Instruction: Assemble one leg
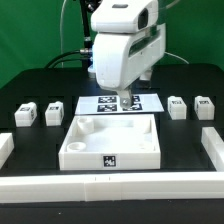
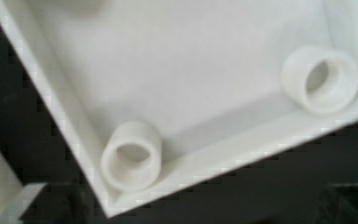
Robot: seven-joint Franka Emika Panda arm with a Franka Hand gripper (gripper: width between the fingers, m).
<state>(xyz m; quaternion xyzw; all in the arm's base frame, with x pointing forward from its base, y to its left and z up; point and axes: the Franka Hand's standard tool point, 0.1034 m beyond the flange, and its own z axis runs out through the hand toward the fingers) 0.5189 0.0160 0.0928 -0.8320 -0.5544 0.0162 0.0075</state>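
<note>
Four legs (image 1: pixel 53 113) lie loose in the exterior view: two near the desk (image 1: pixel 40 85) edge on the exterior view's left, two near the edge on its right, with the square panel (image 1: pixel 110 140) mid-desk between them. Gripper (image 1: pixel 125 99) hangs over the marker board (image 1: pixel 92 103) just behind the panel, carrying nothing visible; it's open. Wrist view: panel floor, two round corner sockets (image 2: pixel 131 155)

exterior view: raised, wide over table (image 1: pixel 35 85); wrist view: close, down onto square panel (image 2: pixel 176 100); panel shared.
</note>
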